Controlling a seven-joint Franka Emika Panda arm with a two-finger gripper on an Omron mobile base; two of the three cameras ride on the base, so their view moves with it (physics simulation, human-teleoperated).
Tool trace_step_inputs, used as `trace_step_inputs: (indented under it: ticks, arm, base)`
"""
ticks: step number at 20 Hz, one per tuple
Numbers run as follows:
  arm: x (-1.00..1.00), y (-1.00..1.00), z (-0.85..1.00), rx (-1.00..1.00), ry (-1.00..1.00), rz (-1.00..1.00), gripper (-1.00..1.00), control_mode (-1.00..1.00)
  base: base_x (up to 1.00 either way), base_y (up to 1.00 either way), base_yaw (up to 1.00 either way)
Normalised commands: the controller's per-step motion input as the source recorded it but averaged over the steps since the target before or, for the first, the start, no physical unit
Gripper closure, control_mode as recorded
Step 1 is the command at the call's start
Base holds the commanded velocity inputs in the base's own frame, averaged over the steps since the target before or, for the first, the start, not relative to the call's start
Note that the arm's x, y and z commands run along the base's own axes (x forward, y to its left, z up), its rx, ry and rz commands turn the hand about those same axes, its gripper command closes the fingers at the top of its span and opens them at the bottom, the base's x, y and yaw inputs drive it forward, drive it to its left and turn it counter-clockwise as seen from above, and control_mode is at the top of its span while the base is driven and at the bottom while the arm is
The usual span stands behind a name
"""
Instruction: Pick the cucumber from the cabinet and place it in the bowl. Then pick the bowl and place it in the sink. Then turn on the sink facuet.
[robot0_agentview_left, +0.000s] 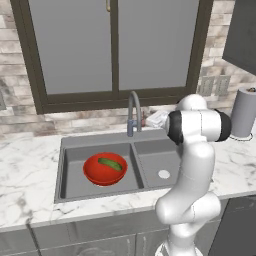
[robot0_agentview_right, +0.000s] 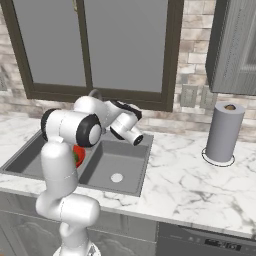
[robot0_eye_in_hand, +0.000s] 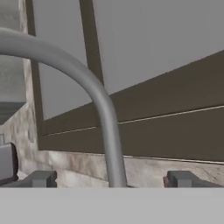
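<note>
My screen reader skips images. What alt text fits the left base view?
A red bowl holding a cucumber sits in the left basin of a grey double sink. The gooseneck faucet rises behind it, below a window, with the white arm at right.

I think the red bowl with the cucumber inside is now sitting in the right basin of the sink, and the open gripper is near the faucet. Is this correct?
Not quite. The left base view shows the red bowl, with the cucumber inside, in the left basin of the sink, not the right one. The rest holds: in the hand view the open gripper straddles the faucet.
</note>
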Motion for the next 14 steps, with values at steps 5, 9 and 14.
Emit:
trace_step_inputs:
  ticks: [5, 9, 14]
  arm:
    - [0.23, 0.0, -0.14, 0.0, 0.0, 0.0, -1.0, -1.0]
    - [0.28, 0.0, 0.0, 0.0, 0.0, -0.01, -1.0, -1.0]
    - [0.31, 0.0, 0.0, 0.0, 0.0, -0.02, -1.0, -1.0]
  base:
    - [0.0, 0.0, 0.0]
    - [0.0, 0.0, 0.0]
    - [0.0, 0.0, 0.0]
